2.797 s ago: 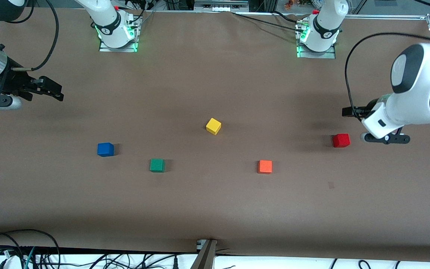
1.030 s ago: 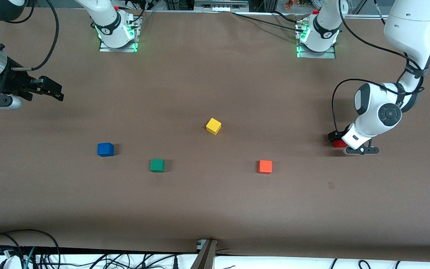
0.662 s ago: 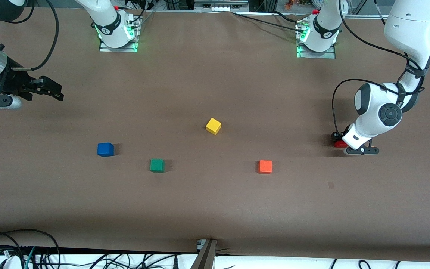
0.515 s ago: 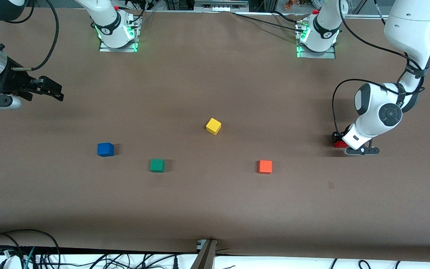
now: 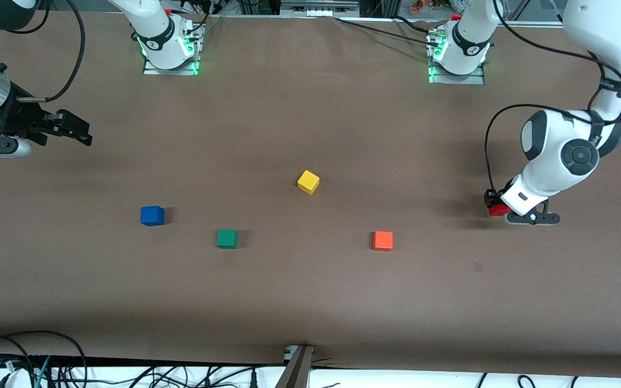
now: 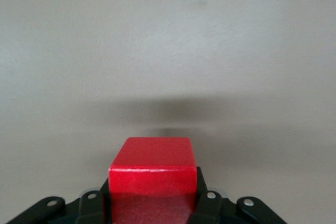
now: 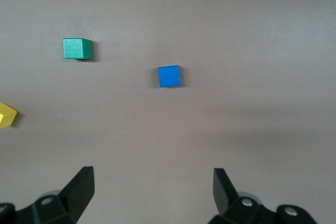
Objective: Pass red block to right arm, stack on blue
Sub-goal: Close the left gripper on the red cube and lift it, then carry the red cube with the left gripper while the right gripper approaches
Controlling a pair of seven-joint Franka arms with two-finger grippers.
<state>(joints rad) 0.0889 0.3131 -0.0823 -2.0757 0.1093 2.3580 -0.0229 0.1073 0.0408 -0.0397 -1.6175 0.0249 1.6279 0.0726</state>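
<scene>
Black, spread wide and empty: the right gripper (image 5: 76, 134), waiting over the tabletop (image 5: 310, 302) edge at the right arm's end. Next along, the blue block (image 5: 152, 215), flat on the surface toward that same end. Then a green block (image 5: 227, 238) slightly closer to the front camera's edge, a yellow block (image 5: 308, 182) about mid-table, and an orange block (image 5: 383, 240). Last, toward the left arm's end, the red block (image 5: 498, 210), clenched in the left gripper (image 5: 496, 207) and apparently just clear of the surface.

For the carry to the handover:
- Lift straight up first, high enough to pass over the orange and yellow blocks, then travel toward mid-table.
- Keep the squeeze firm and the wrist level.
- Present two bare faces to the waiting fingers.
- Release only once the other grip looks closed.

From the front, only a sliver of red beside the white wrist, with no telling how deep the hold goes. Plain in the left wrist view: the block seated square between both fingers (image 6: 207, 203), top face bare, and a shadow (image 6: 168, 111) lying apart from it, hinting at a lift. In the right wrist view, open fingers framing the blue block, with green and yellow off to one side and no red anywhere.
</scene>
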